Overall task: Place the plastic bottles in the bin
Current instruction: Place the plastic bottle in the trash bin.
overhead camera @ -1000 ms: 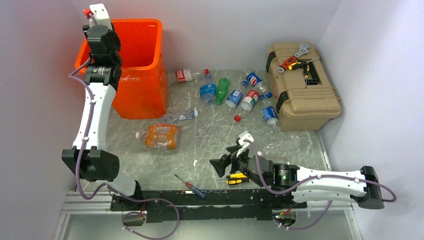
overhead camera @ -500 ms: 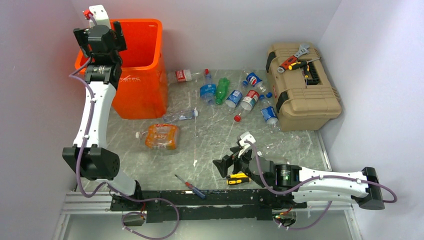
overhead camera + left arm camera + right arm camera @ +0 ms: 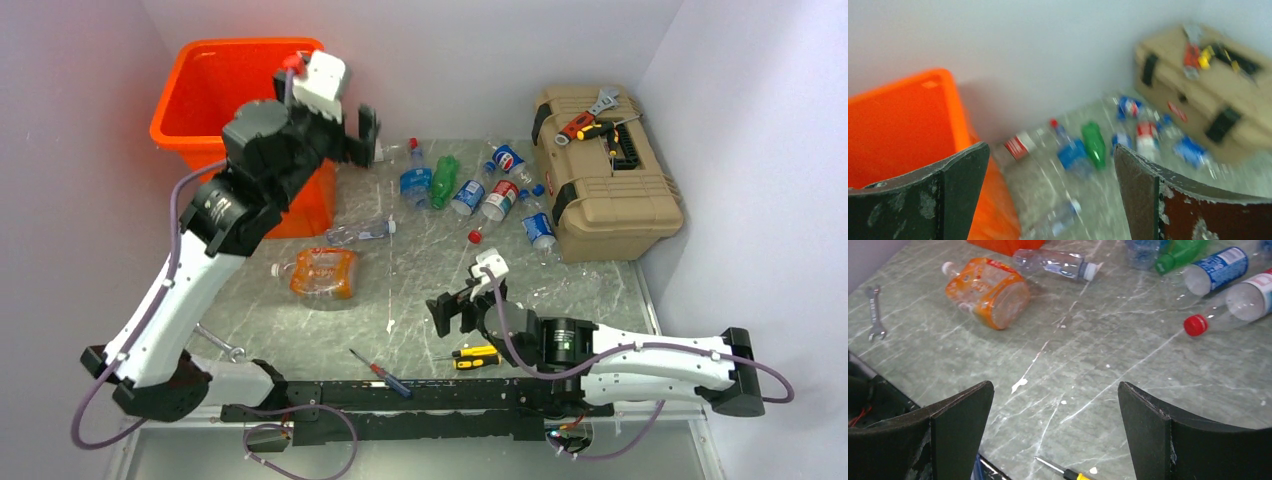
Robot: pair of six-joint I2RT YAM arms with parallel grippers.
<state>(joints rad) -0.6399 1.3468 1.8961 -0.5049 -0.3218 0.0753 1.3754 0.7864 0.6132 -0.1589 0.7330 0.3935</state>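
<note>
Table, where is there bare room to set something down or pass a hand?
Barest is the middle of the table, bordered by the orange-labelled bottle, the right gripper and the bottle cluster. Also bare: that bottle's near side, toward the red-and-blue screwdriver. Crowded: the far strip between bin and toolbox, where that cluster lies.

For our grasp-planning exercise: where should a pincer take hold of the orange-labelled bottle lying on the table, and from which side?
Probably from above, jaws across the orange-labelled bottle just behind its white cap: it lies on its side, the body is fat, and it narrows there.
</note>
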